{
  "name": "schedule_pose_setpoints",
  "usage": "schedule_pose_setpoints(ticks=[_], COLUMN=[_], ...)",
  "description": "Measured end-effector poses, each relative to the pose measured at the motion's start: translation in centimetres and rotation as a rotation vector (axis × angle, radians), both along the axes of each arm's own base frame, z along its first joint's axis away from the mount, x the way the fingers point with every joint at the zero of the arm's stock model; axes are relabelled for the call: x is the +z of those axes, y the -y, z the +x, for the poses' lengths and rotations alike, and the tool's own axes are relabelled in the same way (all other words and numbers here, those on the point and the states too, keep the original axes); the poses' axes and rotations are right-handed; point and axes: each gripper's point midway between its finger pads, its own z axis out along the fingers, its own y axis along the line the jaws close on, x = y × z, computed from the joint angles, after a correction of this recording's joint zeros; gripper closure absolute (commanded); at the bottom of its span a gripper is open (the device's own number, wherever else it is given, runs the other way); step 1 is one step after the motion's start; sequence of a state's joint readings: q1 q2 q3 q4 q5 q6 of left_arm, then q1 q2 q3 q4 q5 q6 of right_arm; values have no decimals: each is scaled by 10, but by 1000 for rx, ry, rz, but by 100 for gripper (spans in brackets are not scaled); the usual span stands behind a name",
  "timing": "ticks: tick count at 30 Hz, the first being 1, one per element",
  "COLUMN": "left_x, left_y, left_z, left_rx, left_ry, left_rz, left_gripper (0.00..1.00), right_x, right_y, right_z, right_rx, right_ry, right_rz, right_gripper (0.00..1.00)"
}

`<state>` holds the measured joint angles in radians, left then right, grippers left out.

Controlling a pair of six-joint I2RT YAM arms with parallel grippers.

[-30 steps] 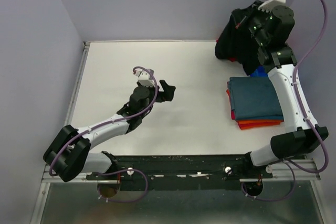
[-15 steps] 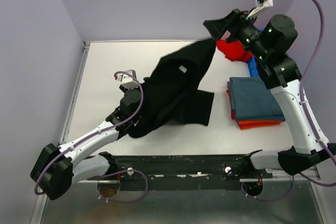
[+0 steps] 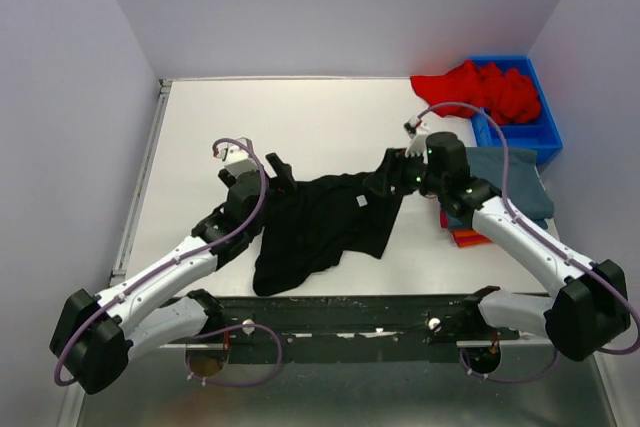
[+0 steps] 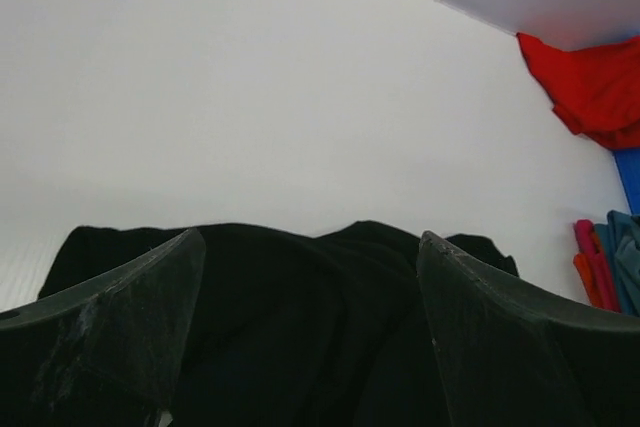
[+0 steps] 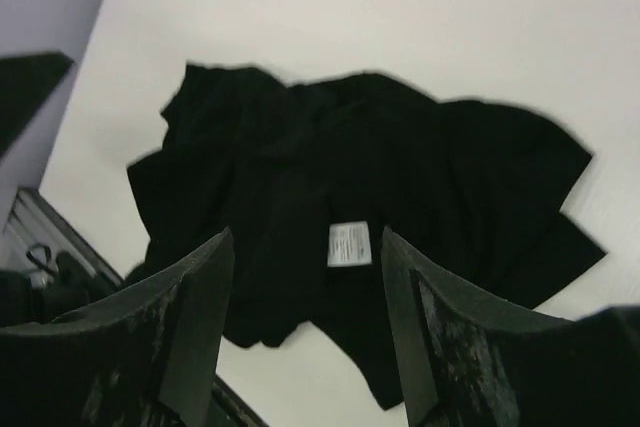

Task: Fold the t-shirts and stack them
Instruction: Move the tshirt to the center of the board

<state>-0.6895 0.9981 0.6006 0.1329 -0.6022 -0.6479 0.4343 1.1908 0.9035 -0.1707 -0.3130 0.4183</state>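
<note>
Black t-shirt (image 3: 320, 232) near front edge, white table (image 3: 300, 117) beyond

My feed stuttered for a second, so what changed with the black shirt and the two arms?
The right tool swung the black t-shirt from up over the far right corner down onto the middle of the table and let go. It now hangs open over the crumpled shirt. The left tool, open throughout, shifted slightly left to the shirt's left edge. The folded stack stayed put.

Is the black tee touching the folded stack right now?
Apart. The left wrist view shows bare table between the black tee and the folded stack.
</note>
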Motion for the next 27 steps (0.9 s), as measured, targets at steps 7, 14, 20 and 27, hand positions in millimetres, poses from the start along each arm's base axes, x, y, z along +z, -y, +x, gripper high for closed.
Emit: schedule_pose_setpoints(ticks=[7, 14, 20, 27], left_x=[-14, -42, -79, -120], left_y=[-17, -28, -23, -15], left_z=[-27, -57, -69, -77], left_rx=[8, 10, -14, -43], left_ry=[-99, -230, -365, -512], left_rz=[1, -35, -14, 29], left_gripper=[7, 8, 5, 31], right_x=[-67, -111, -133, -173], right_y=[-30, -4, 15, 24], right_z=[-56, -59, -49, -44], right_rx=[134, -7, -107, -139], right_ry=[-116, -153, -171, -261], right_rz=[-81, -218, -320, -441], right_gripper=[28, 28, 26, 58])
